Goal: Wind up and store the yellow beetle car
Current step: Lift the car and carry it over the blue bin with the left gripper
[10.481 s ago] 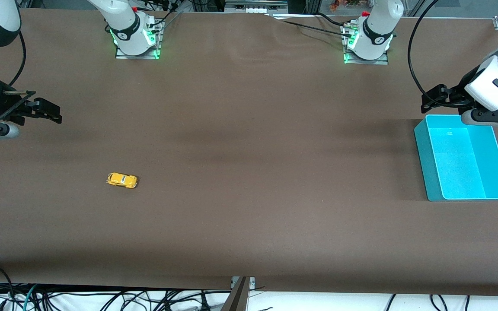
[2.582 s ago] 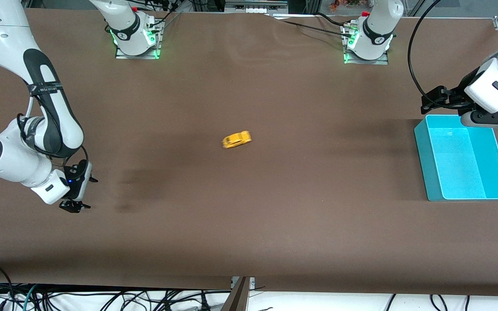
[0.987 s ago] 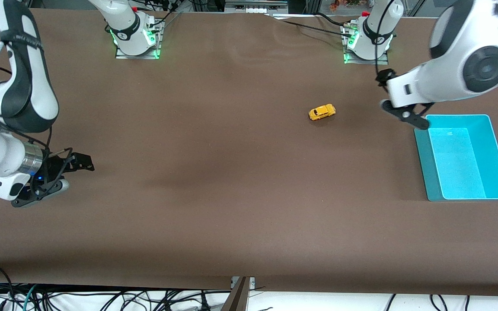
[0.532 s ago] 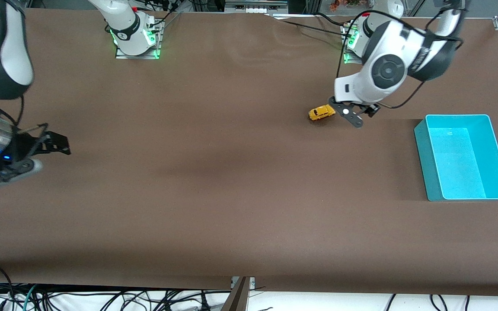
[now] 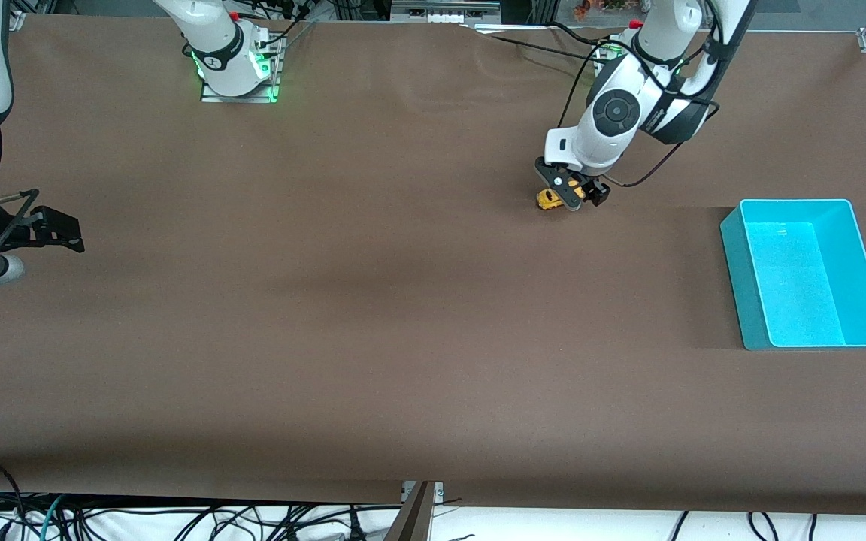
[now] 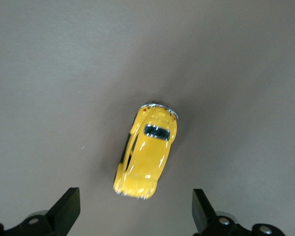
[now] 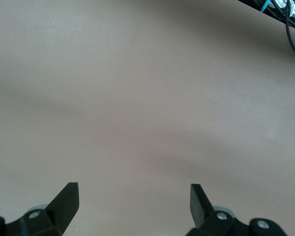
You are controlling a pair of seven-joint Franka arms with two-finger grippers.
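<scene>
The yellow beetle car (image 5: 548, 200) stands on its wheels on the brown table, toward the left arm's end and nearer the robots' bases than the turquoise bin (image 5: 809, 273). My left gripper (image 5: 570, 192) hovers directly over the car and hides most of it in the front view. In the left wrist view the car (image 6: 146, 157) lies whole below the open left gripper (image 6: 136, 214), whose fingers stand wide on either side and do not touch it. My right gripper (image 5: 53, 225) is open and empty above the table's edge at the right arm's end, and the arm waits there.
The turquoise bin stands empty at the left arm's end of the table. The two arm bases (image 5: 236, 71) (image 5: 636, 75) stand along the edge by the robots. The right wrist view shows bare brown table (image 7: 137, 98) and cables at one corner.
The car rolled from the right arm's end toward the left arm's end and stopped. My left arm swung from above the bin to over the car. My right arm drew back to its end.
</scene>
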